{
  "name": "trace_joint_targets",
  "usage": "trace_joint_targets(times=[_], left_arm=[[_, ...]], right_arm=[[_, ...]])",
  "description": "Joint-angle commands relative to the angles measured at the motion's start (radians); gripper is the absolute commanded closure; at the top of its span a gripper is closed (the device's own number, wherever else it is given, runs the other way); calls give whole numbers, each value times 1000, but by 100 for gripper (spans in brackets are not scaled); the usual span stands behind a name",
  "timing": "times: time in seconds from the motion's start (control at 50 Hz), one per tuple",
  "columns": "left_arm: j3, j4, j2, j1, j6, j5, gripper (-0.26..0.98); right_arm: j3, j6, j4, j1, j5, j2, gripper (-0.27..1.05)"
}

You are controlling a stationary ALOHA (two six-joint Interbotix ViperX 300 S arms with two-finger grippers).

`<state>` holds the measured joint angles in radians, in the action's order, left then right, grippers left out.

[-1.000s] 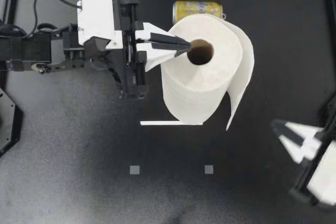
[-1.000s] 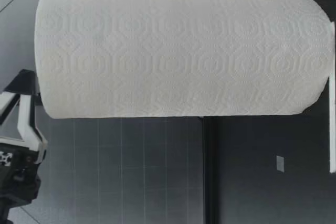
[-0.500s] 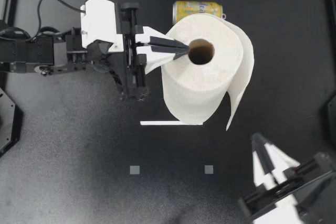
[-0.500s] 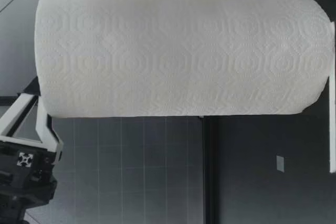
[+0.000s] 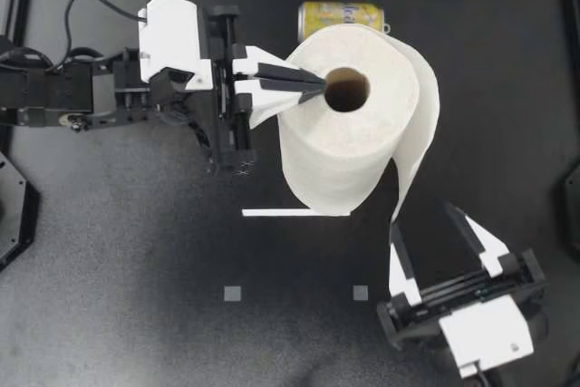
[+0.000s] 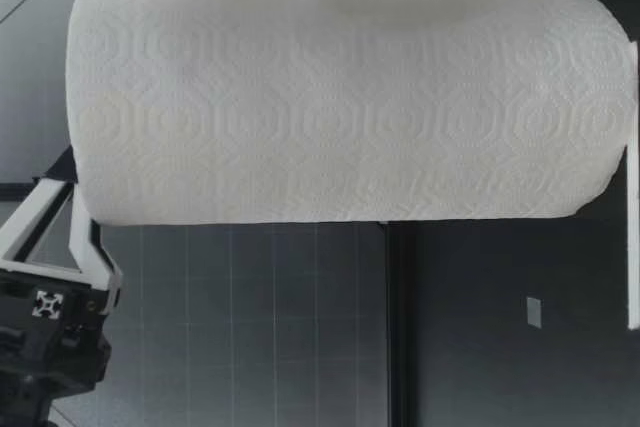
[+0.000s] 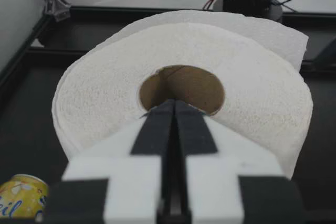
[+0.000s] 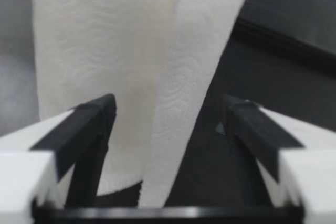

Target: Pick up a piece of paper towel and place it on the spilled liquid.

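A white paper towel roll point(image 5: 349, 124) stands upright on the table, with a loose sheet point(image 5: 419, 142) hanging down its right side. My left gripper point(image 5: 322, 88) is shut, its tips resting at the rim of the cardboard core point(image 7: 184, 85). My right gripper point(image 5: 435, 237) is open at the front right, just below the sheet's lower corner. In the right wrist view the loose sheet point(image 8: 199, 51) hangs ahead of the wide-open fingers point(image 8: 89, 124), touching neither, with the roll point(image 8: 89, 40) behind it. In the low view the roll point(image 6: 340, 107) fills most of the picture. No spill shows.
A yellow can point(image 5: 342, 17) lies behind the roll. A white strip on the table shows in front of it. Two small grey squares point(image 5: 233, 294) mark the table near the front. A gripper's white frame point(image 6: 55, 247) shows level with the roll's top.
My right arm swung in from the right edge to below the loose sheet, and its gripper went from shut to wide open. My left arm shifted slightly, then held still.
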<state>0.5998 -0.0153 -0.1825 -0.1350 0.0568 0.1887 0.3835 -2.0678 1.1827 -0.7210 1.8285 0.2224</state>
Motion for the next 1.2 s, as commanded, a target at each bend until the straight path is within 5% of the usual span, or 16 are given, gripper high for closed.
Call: trace_joint_targets(times=[0.0,1.18], left_arm=[[6,-3,2,-3,-3,-6,64],[28,-26,17,-5,-6,-6,64]], right_arm=[[-3,-37,2,23,-2,-8,4],[117,-98,18,227,-32,-46,11]])
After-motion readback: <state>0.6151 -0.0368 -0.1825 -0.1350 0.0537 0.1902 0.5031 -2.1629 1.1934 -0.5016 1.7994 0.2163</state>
